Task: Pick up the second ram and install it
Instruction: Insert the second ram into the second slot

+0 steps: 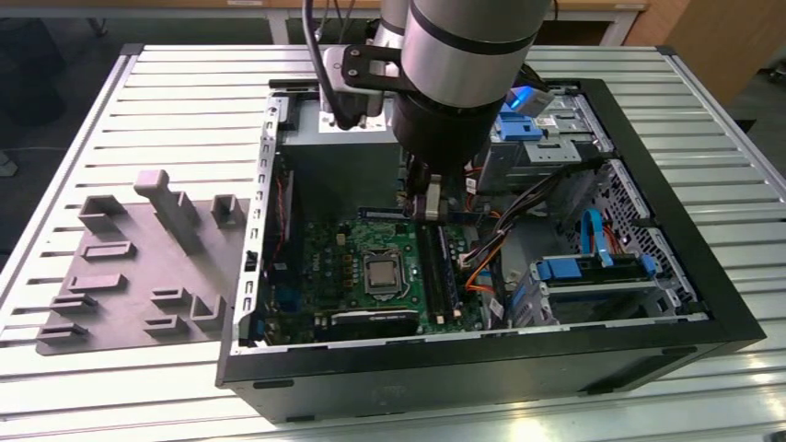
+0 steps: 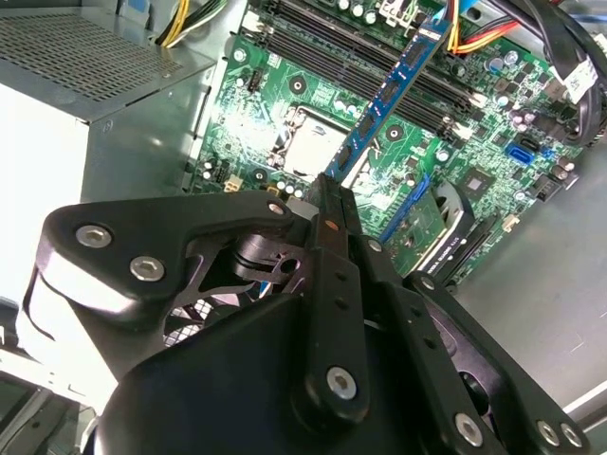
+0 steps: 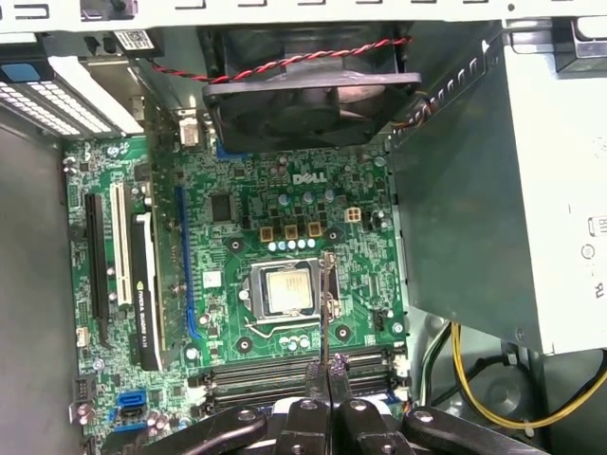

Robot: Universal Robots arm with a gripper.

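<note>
The second ram [image 2: 389, 95] is a long blue-green stick, and my gripper [image 2: 332, 197] is shut on it near its middle. The stick reaches out over the green motherboard [image 2: 285, 85] toward the black memory slots [image 2: 332, 38]. In the first wrist view the ram [image 3: 326, 303] appears edge-on as a thin line, running from the gripper [image 3: 327, 372] past the processor socket [image 3: 285, 289], above the slots [image 3: 256, 376]. In the exterior view the gripper [image 1: 428, 210] hangs inside the open computer case [image 1: 491, 359], well above the slots [image 1: 437, 272]. The stick does not touch a slot.
The grey power-supply box [image 3: 493, 190] stands close beside the board, with yellow cables [image 3: 465, 379] under it. A case fan [image 3: 303, 95] and an expansion card [image 3: 152, 275] border the board. Blue drive bays [image 1: 577, 269] and loose cables [image 1: 491, 249] crowd the case. A grey fixture plate [image 1: 135, 276] lies outside.
</note>
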